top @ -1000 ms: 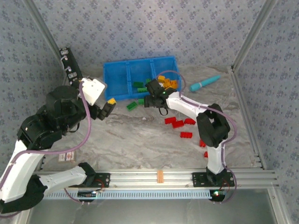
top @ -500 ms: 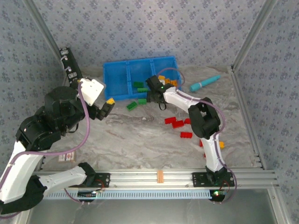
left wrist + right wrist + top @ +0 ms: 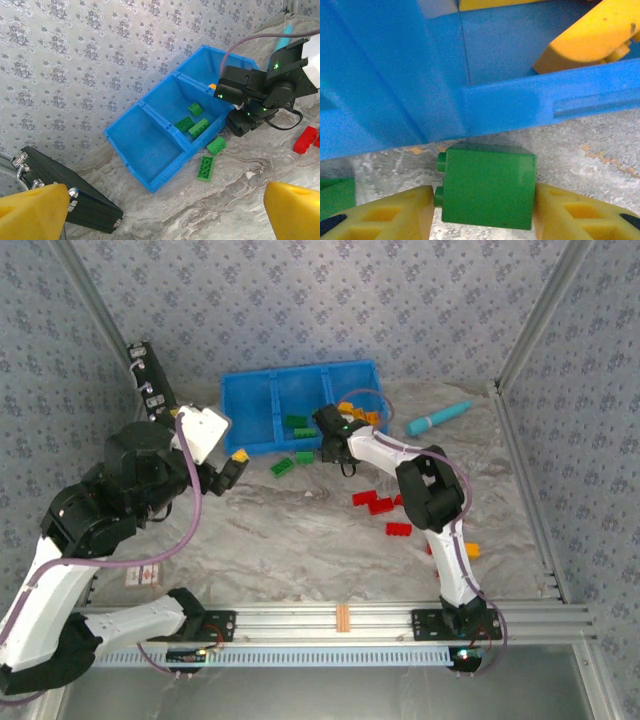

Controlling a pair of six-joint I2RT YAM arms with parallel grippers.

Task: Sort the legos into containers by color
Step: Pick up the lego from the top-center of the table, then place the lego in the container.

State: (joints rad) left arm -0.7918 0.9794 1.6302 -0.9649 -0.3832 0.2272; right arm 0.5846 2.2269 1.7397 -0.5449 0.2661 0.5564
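Your right gripper (image 3: 487, 212) has edged closer to the bin (image 3: 395, 90) and clamped a green brick (image 3: 487, 190) that sits on the table (image 3: 580, 160), just beside the bin's front wall. Lift before you swing in, or the brick may catch that wall and twist free. Your left gripper (image 3: 165, 207) hangs wide open, empty.

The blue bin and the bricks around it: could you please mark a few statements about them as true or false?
1. The right pincer has a green brick between its fingers. True.
2. The left pincer holds a red brick. False: it is open with nothing in it.
3. The middle compartment of the blue bin holds green bricks. True.
4. All red pieces lie inside the bin. False: the red bricks lie on the table, nearer the arms.
5. Two loose green bricks lie on the table just outside the bin. True.
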